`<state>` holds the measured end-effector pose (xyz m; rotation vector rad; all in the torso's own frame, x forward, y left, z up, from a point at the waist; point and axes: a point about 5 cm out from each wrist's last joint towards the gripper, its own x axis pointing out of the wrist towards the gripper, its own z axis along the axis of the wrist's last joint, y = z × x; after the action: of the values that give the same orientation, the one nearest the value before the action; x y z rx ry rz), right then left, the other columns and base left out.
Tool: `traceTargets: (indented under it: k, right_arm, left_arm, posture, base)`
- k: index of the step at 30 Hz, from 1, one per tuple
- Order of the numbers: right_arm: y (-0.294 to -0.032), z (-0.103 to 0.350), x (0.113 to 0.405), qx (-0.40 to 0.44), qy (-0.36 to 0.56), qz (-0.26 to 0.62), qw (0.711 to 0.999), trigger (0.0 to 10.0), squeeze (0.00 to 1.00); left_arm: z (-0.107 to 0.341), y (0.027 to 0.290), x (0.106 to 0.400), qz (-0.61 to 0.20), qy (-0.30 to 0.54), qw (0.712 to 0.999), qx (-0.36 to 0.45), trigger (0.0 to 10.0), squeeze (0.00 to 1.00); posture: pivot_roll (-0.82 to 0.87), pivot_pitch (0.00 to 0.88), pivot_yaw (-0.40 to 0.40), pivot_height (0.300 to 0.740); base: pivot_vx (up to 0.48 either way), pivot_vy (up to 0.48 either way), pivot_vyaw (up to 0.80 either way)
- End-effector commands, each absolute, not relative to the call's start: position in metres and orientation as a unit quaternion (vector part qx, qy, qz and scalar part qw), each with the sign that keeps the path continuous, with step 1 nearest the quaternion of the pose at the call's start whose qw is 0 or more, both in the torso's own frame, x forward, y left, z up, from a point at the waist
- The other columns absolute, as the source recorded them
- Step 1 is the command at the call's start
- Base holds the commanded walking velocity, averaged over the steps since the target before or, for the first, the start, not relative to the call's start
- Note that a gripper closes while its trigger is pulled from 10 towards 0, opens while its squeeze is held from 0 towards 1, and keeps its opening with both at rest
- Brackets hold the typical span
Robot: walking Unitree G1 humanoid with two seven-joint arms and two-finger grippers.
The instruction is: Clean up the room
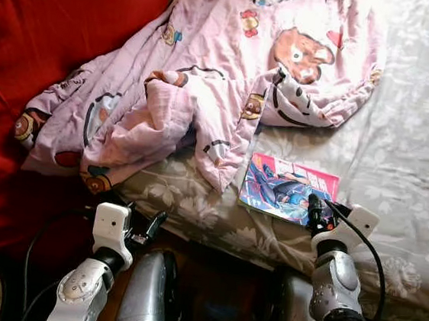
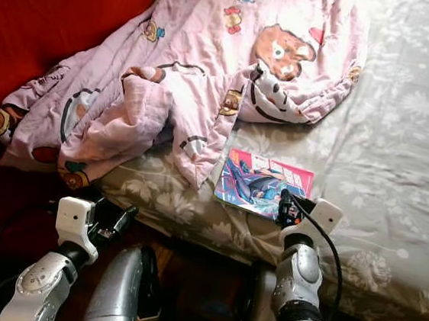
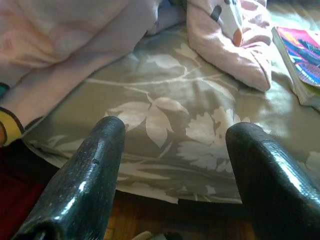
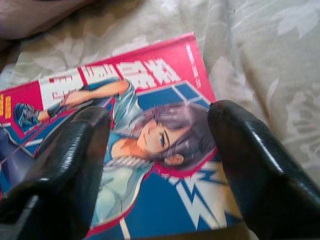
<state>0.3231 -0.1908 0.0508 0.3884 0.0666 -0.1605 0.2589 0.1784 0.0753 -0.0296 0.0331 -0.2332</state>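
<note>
From my head views, the comic book (image 1: 288,189) lay flat on the bed (image 1: 407,150), long axis across it, beside the pink blanket (image 1: 208,75). In my right wrist view, my right end effector (image 4: 159,150) hovered spread over its cover; in my left wrist view, my left end effector (image 3: 175,165) gaped at the bed's edge
</note>
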Motion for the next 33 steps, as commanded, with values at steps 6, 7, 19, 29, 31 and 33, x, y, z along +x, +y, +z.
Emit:
traceTargets:
  k: [6, 7, 19, 29, 31, 33]
  right_arm:
    - [-0.188, 0.043, 0.314, 0.196, 0.03, -0.083, 0.977, 10.0, 0.0]
    - [-0.19, 0.043, 0.314, 0.198, 0.024, -0.087, 0.976, 10.0, 0.0]
    - [-0.2, 0.04, 0.305, 0.204, 0.004, -0.109, 0.973, 10.0, 0.0]
    - [-0.2, 0.028, 0.3, 0.236, 0.038, -0.113, 0.964, 10.0, 0.0]
    - [-0.2, 0.028, 0.3, 0.24, 0.04, -0.111, 0.964, 10.0, 0.0]
    - [-0.201, 0.028, 0.3, 0.241, 0.041, -0.111, 0.963, 10.0, 0.0]
  left_arm:
    - [0.07, 0.186, 0.253, -0.11, 0.038, 0.993, -0.011, 10.0, 0.0]
    - [0.07, 0.186, 0.253, -0.11, 0.038, 0.993, -0.011, 10.0, 0.0]
    - [0.07, 0.187, 0.255, -0.11, 0.041, 0.993, -0.01, 10.0, 0.0]
    - [0.072, 0.19, 0.256, -0.106, 0.04, 0.994, -0.006, 10.0, 0.0]
    - [0.072, 0.19, 0.256, -0.106, 0.04, 0.994, -0.006, 10.0, 0.0]
    - [0.072, 0.19, 0.255, -0.106, 0.04, 0.993, -0.006, 10.0, 0.0]
  posture:
    - [0.15, 0.337, 0.092, 0.575]
    - [0.15, 0.336, 0.092, 0.575]
    - [0.14, 0.327, 0.098, 0.575]
    - [0.15, 0.321, 0.105, 0.575]
    - [0.15, 0.32, 0.106, 0.575]
    - [0.15, 0.32, 0.106, 0.575]
  base:
    - [0.0, 0.0, 0.0]
    - [0.0, 0.0, 0.0]
    - [0.0, 0.0, 0.0]
    - [0.0, 0.0, 0.0]
    - [0.0, 0.0, 0.0]
    - [0.0, 0.0, 0.0]
